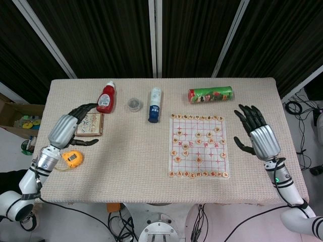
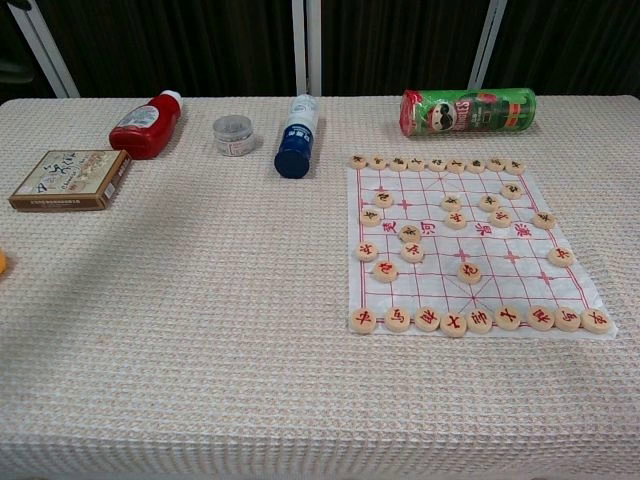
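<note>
My left hand [image 1: 68,127] hovers open over the table's left side, fingers spread beside the small card box [image 1: 91,124], holding nothing. An orange tape measure [image 1: 72,159] lies just below it. My right hand [image 1: 256,133] is open too, fingers spread, just right of the paper chess board [image 1: 199,146] with its round wooden pieces [image 2: 412,253]. Only a bit of my left hand shows in the chest view. A red bottle [image 1: 106,98], a small clear jar [image 1: 134,104], a white-and-blue bottle [image 1: 155,105] and a green chip can [image 1: 210,94] lie along the far side.
The table [image 1: 126,166] has a beige woven cloth. Dark curtains hang behind it. A cardboard box [image 1: 17,117] with items sits on the floor to the left. Cables lie on the floor at the right.
</note>
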